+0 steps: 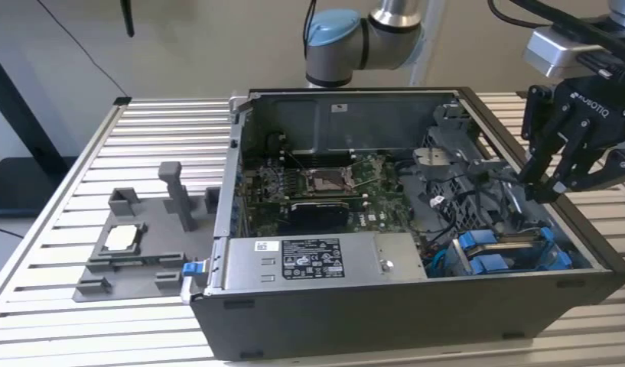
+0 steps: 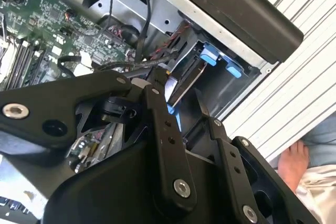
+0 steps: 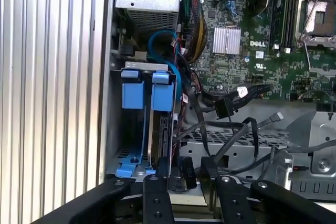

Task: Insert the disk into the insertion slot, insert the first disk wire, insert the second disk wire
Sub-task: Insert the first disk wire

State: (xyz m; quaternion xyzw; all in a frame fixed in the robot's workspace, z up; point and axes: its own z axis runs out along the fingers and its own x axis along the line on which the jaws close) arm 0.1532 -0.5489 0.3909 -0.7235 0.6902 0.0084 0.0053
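The disk (image 3: 160, 129) stands on edge inside the insertion slot (image 3: 134, 95), a dark bay with blue tabs at the case's front corner; in the exterior view the disk (image 1: 516, 241) shows as a silver strip between the slot's blue tabs (image 1: 486, 264). My gripper (image 3: 185, 174) hangs just off the disk's near end, shut on the black connector of a disk wire (image 3: 185, 167). From outside, the gripper (image 1: 555, 187) is above the case's right side, over the bay. Another black connector (image 3: 226, 109) and a thin grey-tipped one (image 3: 275, 116) lie loose on the metal cage beside the bay.
The open case holds the motherboard with its silver processor socket (image 1: 326, 181) and a power supply (image 1: 312, 256). Loose cables (image 3: 236, 140) cross near the bay. A grey fixture (image 1: 128, 245) sits on the slatted table at the exterior view's left. A person's hand (image 2: 294, 163) is beside the table.
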